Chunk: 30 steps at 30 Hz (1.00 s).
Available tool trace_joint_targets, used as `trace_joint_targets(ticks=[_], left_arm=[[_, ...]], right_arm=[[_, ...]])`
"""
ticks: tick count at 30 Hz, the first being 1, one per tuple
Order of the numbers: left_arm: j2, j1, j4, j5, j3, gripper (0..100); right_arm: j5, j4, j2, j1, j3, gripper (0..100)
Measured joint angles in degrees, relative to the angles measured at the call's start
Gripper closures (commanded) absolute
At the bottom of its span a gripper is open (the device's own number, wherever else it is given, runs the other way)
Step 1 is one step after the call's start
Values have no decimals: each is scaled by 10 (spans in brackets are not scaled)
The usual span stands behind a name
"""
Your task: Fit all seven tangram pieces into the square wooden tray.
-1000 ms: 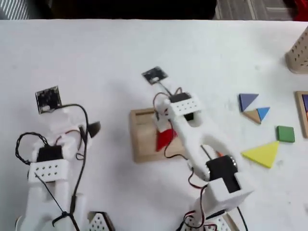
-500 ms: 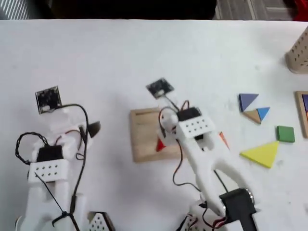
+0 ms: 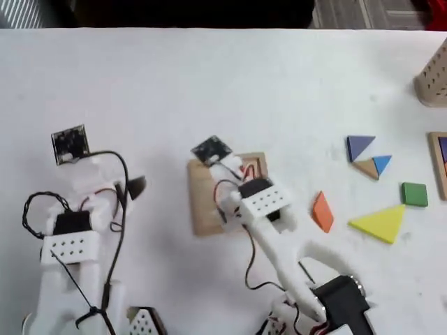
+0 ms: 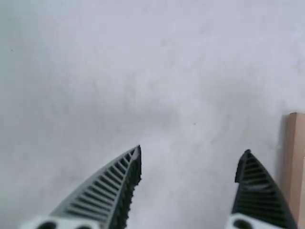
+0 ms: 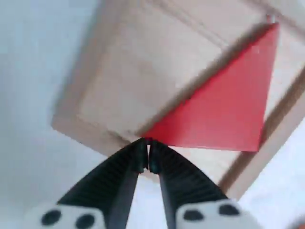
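Note:
The square wooden tray [image 3: 201, 206] lies mid-table, partly under my right arm [image 3: 264, 201]. In the right wrist view my right gripper [image 5: 148, 156] is shut, its tips meeting at a corner of the red triangle [image 5: 224, 119], which lies flat inside the tray [image 5: 143, 76]. Loose pieces lie to the tray's right: an orange parallelogram [image 3: 322, 211], a yellow triangle [image 3: 380, 223], a green square [image 3: 414, 194], a dark blue triangle [image 3: 360, 146], a tan triangle [image 3: 366, 168] and a small blue triangle [image 3: 382, 164]. My left gripper [image 4: 190, 162] is open over bare table, left of the tray's edge [image 4: 296, 157].
A wooden board with coloured shapes [image 3: 440, 164] sits at the right edge. A perforated wooden block [image 3: 433, 80] stands at the back right. The left arm [image 3: 77, 237] stands at the front left, with white table behind and between the arms.
My right arm has swung left across the tray, its wrist now over the tray's middle. The red triangle went from tilted under the gripper to flat in the tray. The orange parallelogram is uncovered.

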Motion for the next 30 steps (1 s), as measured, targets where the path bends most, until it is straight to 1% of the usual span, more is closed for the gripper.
trace_joint_targets(ticks=[5, 8, 10, 14, 19, 23, 30], left_arm=[[0, 0, 0, 0, 0, 681], [0, 0, 0, 0, 0, 681], [0, 0, 0, 0, 0, 681], [0, 0, 0, 0, 0, 681], [0, 0, 0, 0, 0, 680], [0, 0, 0, 0, 0, 680], [0, 0, 0, 0, 0, 681]], right_arm=[[-17, -15, -3, -4, 10, 981], [-17, 8, -16, 9, 10, 981], [-4, 31, -38, 17, 10, 981], [7, 53, -92, 14, 35, 981], [11, 1, -114, 15, 84, 981], [11, -44, -91, 16, 95, 981], [11, -69, -82, 25, 95, 978]])
